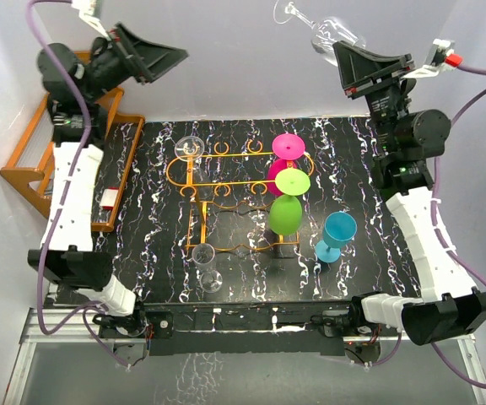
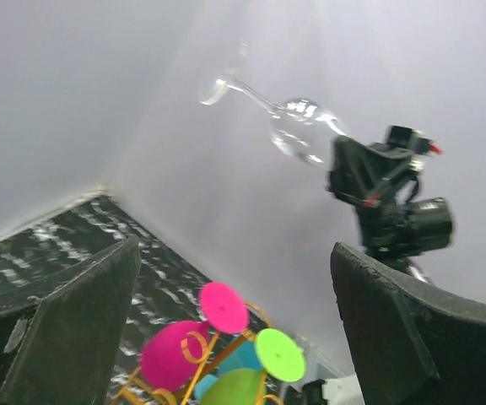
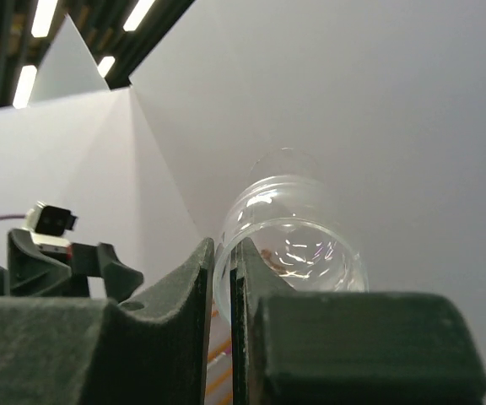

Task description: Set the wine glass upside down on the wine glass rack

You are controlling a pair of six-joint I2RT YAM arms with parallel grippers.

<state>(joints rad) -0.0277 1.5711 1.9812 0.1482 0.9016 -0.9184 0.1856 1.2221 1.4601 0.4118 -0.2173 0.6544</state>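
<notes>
High above the counter (image 1: 142, 253), the right claw (image 1: 344, 51) pinches the wine glass (image 1: 327, 35) by its rim; the spread left claw (image 1: 163, 57) seemingly awaits a handover.

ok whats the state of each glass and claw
right claw, shut on held glass rim
held glass, aloft, tilted
left claw, open, empty
pink glass, hung upside down on rack
green glass, hung upside down on rack
far clear glass, hung upside down on rack
blue glass, upright on table
near clear glass, standing on table

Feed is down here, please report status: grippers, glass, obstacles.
Left gripper open, empty. Right gripper shut on wine glass, held high. Wine glass rack partly filled, some slots free.
</notes>
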